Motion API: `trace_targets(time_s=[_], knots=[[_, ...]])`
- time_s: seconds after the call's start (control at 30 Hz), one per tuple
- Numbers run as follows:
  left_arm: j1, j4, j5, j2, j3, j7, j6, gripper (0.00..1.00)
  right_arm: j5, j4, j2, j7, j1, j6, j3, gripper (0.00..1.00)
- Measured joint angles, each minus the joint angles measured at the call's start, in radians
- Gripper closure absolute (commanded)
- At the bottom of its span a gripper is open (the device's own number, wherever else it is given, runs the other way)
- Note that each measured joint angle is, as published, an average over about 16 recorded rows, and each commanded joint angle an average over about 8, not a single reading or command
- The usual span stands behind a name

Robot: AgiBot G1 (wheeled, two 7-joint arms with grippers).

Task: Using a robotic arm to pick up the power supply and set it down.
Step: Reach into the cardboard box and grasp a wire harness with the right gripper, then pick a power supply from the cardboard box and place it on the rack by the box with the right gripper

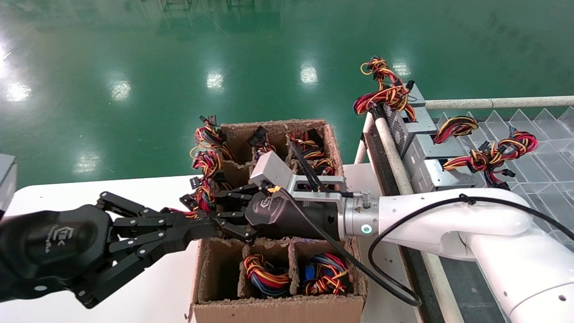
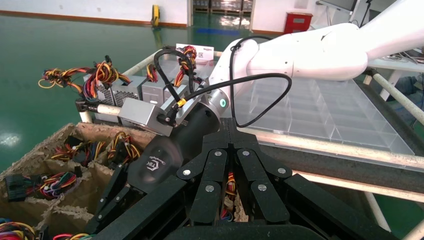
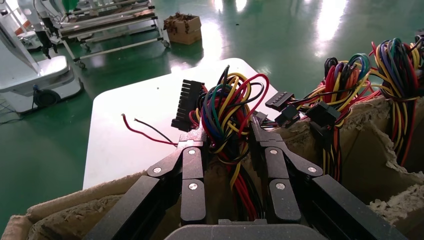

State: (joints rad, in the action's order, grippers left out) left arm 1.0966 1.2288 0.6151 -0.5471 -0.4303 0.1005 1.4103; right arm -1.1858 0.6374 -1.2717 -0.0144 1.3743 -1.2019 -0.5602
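Note:
My right gripper (image 1: 214, 207) reaches across the brown cardboard divider box (image 1: 278, 309) to its left-hand cells. In the right wrist view its fingers (image 3: 192, 165) press on either side of a red, yellow, blue and black wire bundle (image 3: 227, 107) rising from a cell. That power supply's metal body is hidden down in the box. My left gripper (image 1: 204, 228) is shut and empty, its tips (image 2: 228, 125) together. It points at the box just beside the right gripper's black palm (image 2: 160, 160).
Other wire bundles (image 1: 264, 273) fill several cells of the box. Silver power supplies (image 1: 426, 152) with wires lean in a row on the rack to the right, beside a clear divided tray (image 1: 538, 148). The white table (image 1: 89, 197) extends left.

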Motion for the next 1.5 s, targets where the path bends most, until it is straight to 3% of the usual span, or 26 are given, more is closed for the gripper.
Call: trace_targets(time_s=[0.43,0.87,1.17,1.5], knots=[[0.0,0.0,0.0,0.0,0.0,0.0,0.0,1.0,0.031,0.092,0.038,0.043,0.006,0.022,0.03,1.0],[0.0,0.0,0.0,0.0,0.0,0.0,0.0,1.0,0.025,0.281,0.113,0.127,0.082,0.066,0.061,1.0],[0.0,0.0,0.0,0.0,0.0,0.0,0.0,1.0,-0.01,0.422,0.175,0.159,0.178,0.111,0.089,1.0],[0.0,0.0,0.0,0.0,0.0,0.0,0.0,1.0,-0.118,0.509,0.27,0.161,0.359,0.114,0.099,1.0]])
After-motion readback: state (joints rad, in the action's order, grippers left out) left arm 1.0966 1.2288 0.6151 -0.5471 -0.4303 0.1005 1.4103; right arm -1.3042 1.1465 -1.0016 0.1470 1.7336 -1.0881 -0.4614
